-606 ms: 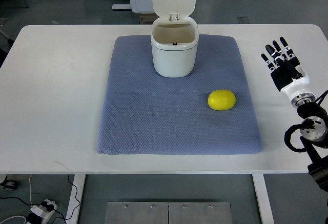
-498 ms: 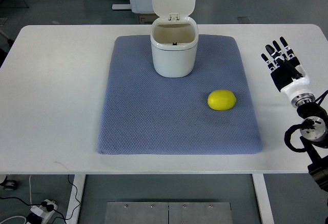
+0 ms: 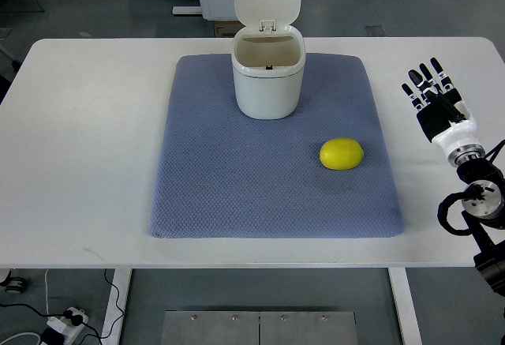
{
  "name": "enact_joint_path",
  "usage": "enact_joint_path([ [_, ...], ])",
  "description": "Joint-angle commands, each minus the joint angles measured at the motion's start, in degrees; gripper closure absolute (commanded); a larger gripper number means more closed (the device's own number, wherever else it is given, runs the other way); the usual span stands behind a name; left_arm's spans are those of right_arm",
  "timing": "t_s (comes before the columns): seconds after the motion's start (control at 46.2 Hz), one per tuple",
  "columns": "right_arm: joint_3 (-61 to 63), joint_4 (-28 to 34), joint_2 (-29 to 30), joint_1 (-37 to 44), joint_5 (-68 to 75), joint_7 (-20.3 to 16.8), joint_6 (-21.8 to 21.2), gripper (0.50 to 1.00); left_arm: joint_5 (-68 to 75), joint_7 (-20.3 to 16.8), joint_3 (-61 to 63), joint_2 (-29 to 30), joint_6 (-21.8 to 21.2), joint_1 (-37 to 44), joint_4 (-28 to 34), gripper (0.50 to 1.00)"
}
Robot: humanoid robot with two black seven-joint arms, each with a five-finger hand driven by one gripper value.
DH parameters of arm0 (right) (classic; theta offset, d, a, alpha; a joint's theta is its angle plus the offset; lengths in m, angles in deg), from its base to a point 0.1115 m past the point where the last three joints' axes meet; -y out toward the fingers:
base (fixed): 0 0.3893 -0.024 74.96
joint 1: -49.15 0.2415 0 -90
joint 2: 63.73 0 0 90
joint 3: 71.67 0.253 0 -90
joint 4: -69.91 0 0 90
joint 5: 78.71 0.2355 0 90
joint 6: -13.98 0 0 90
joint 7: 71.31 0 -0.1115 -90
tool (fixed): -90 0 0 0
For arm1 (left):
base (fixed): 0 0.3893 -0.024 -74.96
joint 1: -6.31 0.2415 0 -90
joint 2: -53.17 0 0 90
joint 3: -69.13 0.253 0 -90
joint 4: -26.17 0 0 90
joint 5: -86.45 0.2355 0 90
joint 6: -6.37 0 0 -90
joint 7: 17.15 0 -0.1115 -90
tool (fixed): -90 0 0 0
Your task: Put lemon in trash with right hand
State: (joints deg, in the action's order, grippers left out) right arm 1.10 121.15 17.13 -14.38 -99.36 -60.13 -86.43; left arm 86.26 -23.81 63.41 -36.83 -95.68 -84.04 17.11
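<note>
Lemon [image 3: 342,154] smooth, oval, on quilted mat [image 3: 237,195].

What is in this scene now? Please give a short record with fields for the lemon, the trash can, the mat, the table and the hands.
lemon: lemon lies on the mat, nearer the right side, untouched
trash can: white trash can upright at the mat's far edge, lid open
mat: blue-grey mat spread flat on the table
table: white table
right hand: right hand open over the table, right of the mat, holding nothing
left hand: not in view
</note>
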Motion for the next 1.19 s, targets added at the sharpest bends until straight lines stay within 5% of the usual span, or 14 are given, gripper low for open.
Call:
enact_joint_path([
  [0.0, 0.0, 0.0, -0.1, 0.0, 0.0, 0.0, 0.0, 0.5, 0.0, 0.0, 0.0, 0.0, 0.0, 0.0, -0.1, 0.5],
  [1.168, 0.0, 0.0, -1.0, 0.0, 0.0, 0.0, -0.6, 0.5, 0.0, 0.0, 0.0, 0.0, 0.0, -0.1, -0.1, 0.5],
])
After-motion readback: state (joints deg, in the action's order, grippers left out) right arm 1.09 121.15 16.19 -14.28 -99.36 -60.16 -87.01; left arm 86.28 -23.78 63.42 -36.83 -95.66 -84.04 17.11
